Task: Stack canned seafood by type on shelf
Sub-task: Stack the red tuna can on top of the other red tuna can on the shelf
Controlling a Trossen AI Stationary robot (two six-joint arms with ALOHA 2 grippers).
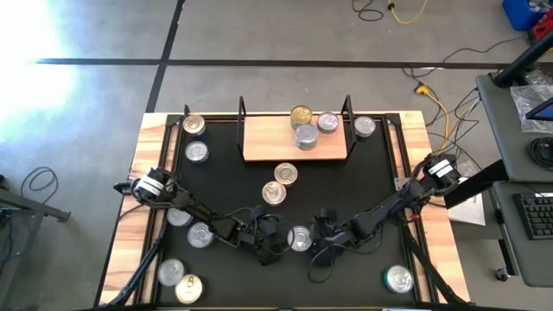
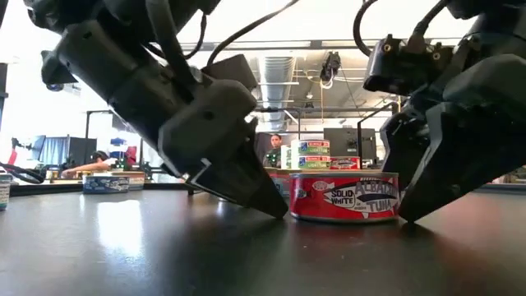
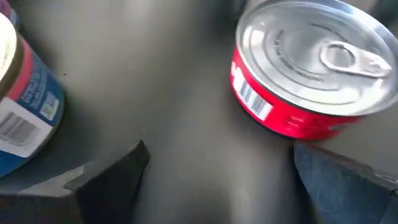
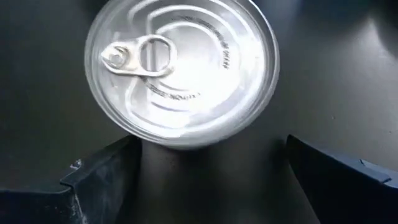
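A red-labelled tuna can (image 2: 345, 197) with a silver lid (image 4: 180, 68) stands upright on the black table near its front middle (image 1: 300, 238). My left gripper (image 3: 217, 180) is open just left of it, slanting down, with the can (image 3: 311, 68) ahead by one finger. My right gripper (image 4: 211, 180) is open just right of it, also slanting down, its fingers at either side of the can's near edge. The wooden shelf (image 1: 268, 138) at the far middle carries one gold-lidded can (image 1: 301, 115) and two silver-lidded ones (image 1: 306, 136). My left gripper has one fingertip (image 2: 279, 210) down by the can's left side wall; I cannot tell whether it touches. My right gripper has a fingertip (image 2: 407, 215) down by the can's right side wall; I cannot tell whether it touches either.
Loose cans stand about the table: two midway to the shelf (image 1: 286, 174), several along the left side (image 1: 200, 234), one at the near right (image 1: 398, 278), one beside the shelf's right end (image 1: 365, 126). A blue-labelled can (image 3: 25, 112) is close to my left gripper. People show in the room behind.
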